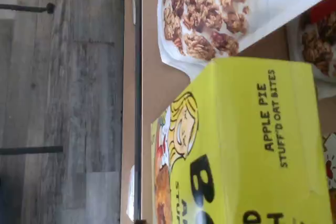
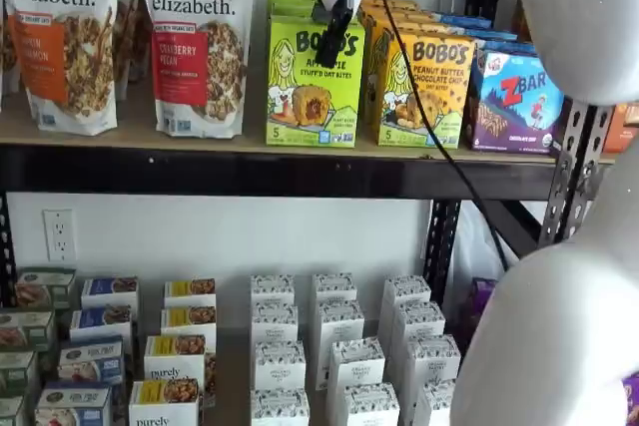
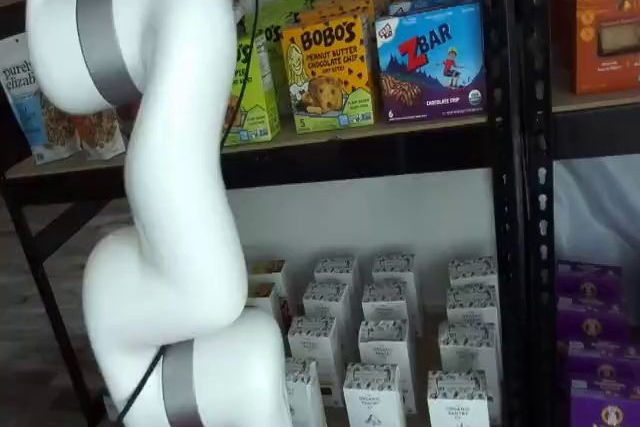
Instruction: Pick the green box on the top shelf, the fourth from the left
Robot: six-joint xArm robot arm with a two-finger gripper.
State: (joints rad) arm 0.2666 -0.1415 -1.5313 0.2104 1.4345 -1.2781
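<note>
The green box (image 2: 313, 82) stands upright on the top shelf (image 2: 250, 175), between a granola bag and a yellow-orange carton. It also shows partly behind my arm (image 3: 255, 92). My gripper (image 2: 332, 29) hangs from above, right in front of the box's upper right part. Only one black finger shows, side-on, and it holds nothing, so I take the gripper to be open. The wrist view looks closely onto the green box (image 1: 252, 145), its lid reading "Apple Pie", on the tan shelf board (image 1: 157, 87). No fingers show there.
Granola bags (image 2: 195, 37) (image 1: 210, 14) stand left of the box. A yellow-orange Bobo's carton (image 2: 424, 77) and a blue ZBar carton (image 2: 514, 97) stand to its right. A black cable (image 2: 419, 117) hangs across them. White cartons (image 2: 334, 356) fill the lower shelf. My white arm (image 3: 170, 197) blocks much of one view.
</note>
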